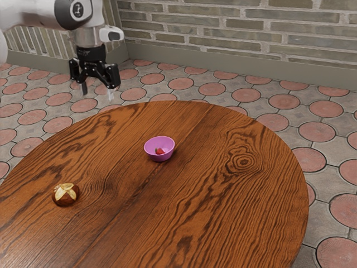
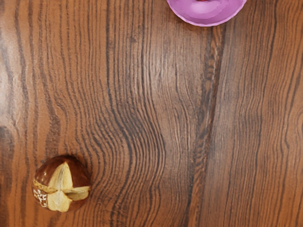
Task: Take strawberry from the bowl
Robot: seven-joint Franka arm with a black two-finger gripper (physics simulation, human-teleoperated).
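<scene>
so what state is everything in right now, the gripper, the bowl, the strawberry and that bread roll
Gripper: open, empty, raised.
Bowl: upright, with the strawberry inside.
Strawberry: in the bowl, not yet taken out.
Bread roll: on the table, top scored in a cross.

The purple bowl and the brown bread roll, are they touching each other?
Apart. The wrist view shows it plainly: between the bowl and the bread roll lies a stretch of bare table. The exterior view also shows this gap.
</scene>
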